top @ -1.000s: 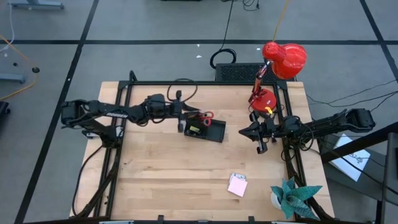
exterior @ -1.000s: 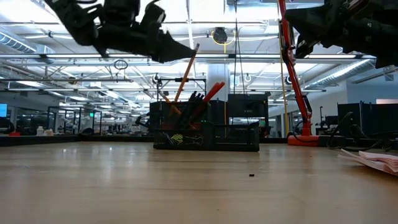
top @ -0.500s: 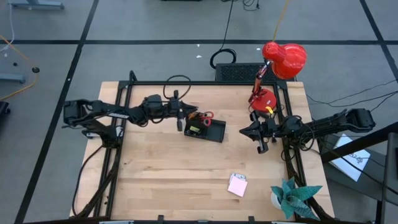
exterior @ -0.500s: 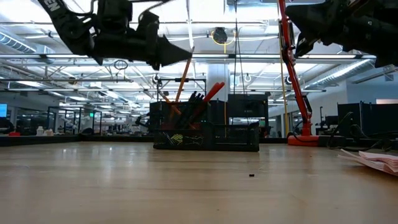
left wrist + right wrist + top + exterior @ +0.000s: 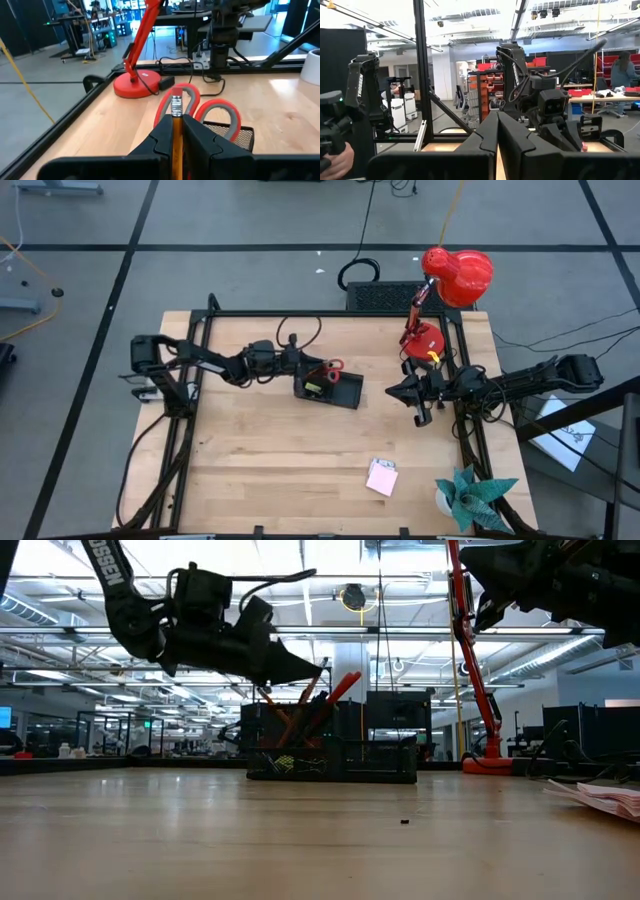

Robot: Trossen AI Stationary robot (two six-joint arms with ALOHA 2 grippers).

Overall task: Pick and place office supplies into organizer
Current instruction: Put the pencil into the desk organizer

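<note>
The black organizer (image 5: 332, 389) stands on the table's far middle, holding red-handled scissors (image 5: 220, 111), orange pencils and black pens. My left gripper (image 5: 297, 370) hangs just over its left end, shut on an orange pencil (image 5: 309, 692). The pencil's lower end dips into the organizer's taller section (image 5: 300, 735). A pink sticky-note pad (image 5: 381, 476) lies flat near the table's front right. My right gripper (image 5: 415, 398) waits shut and empty by the right edge. My left gripper pinches the orange pencil between its two fingers just below the metal ferrule (image 5: 176, 106), which sticks up past the fingertips. The fingers come nearly level from the table's left and lie across the pencil. The pencil stands steeply, its lower end down inside the organizer.
A red desk lamp (image 5: 452, 278) stands at the far right corner with a black ribbed box (image 5: 385, 296) beside it. A teal paper plant (image 5: 472, 498) sits at the near right corner. A tiny black clip (image 5: 404, 821) lies on the bare wood before the organizer.
My left gripper has come down toward the organizer and a little toward the table's right, rolling slightly, still shut on the pencil. The pencil has sunk with it, its lower end going deeper into the taller section.
</note>
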